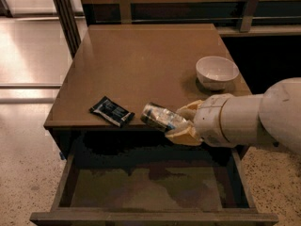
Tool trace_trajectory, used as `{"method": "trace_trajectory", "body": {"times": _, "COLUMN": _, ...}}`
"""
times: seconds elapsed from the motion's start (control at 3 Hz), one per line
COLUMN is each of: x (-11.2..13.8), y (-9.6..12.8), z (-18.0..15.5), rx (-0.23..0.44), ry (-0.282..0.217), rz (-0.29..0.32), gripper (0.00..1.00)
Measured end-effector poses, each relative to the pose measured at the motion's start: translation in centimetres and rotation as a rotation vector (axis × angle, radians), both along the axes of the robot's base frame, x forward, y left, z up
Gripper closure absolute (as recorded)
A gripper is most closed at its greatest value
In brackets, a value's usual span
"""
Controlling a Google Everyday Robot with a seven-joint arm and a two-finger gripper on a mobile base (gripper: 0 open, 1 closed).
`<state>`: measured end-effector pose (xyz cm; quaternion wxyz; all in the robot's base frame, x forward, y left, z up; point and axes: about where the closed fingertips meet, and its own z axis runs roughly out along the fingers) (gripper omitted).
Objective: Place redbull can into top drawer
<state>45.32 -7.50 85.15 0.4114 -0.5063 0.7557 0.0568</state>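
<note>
The redbull can [159, 117] is a slim silver and dark cylinder, held on its side at the table's front edge. My gripper [184, 122] is shut on the redbull can, with tan fingers [187, 111] above and below its right end. The white arm comes in from the right. The top drawer [150, 192] stands pulled open below the table's front, its flat dark bottom bare. The can hangs just above the drawer's back part.
A flat black-and-blue snack packet [111, 111] lies on the brown table [141, 60] left of the can. A white bowl [217, 71] stands at the table's right. A dark shelf unit lies behind the table, and shiny floor to the left.
</note>
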Motion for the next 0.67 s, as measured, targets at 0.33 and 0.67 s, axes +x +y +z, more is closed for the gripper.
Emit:
{"method": "trace_trajectory", "body": {"times": 0.33, "x": -1.8, "y": -1.8, "z": -1.0, "rx": 0.02, "ry": -0.005, "rz": -0.098, "gripper": 1.0}}
{"method": "trace_trajectory", "body": {"times": 0.67, "x": -3.0, "y": -3.1, "z": -2.1, "rx": 0.049, "ry": 0.014, "rz": -0.129, "gripper": 1.0}}
